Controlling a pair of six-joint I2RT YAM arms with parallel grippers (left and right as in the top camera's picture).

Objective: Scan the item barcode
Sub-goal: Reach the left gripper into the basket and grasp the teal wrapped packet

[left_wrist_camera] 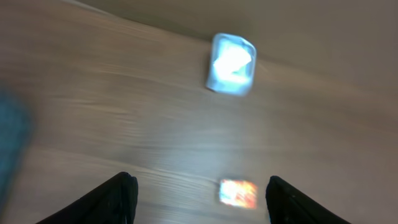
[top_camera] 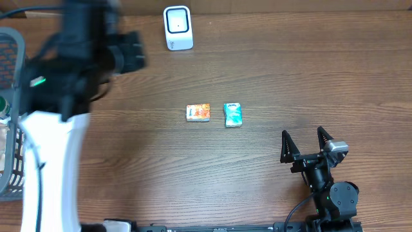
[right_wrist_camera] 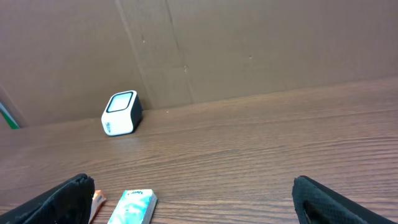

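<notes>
Two small packets lie mid-table, an orange one (top_camera: 198,112) and a teal one (top_camera: 232,115) just to its right. The white barcode scanner (top_camera: 178,28) stands at the table's far edge. My left gripper (top_camera: 131,53) hovers blurred at the upper left, well above the table. In the left wrist view the left gripper (left_wrist_camera: 200,179) is open and empty, with the orange packet (left_wrist_camera: 238,193) and the scanner (left_wrist_camera: 231,63) on the table beyond it. My right gripper (top_camera: 306,143) rests open near the front right. Past it, in the right wrist view, lie the teal packet (right_wrist_camera: 132,207) and the scanner (right_wrist_camera: 120,113).
A grey mesh basket (top_camera: 9,116) sits at the left edge, partly behind the left arm's white link (top_camera: 48,167). A brown cardboard wall (right_wrist_camera: 249,50) backs the table behind the scanner.
</notes>
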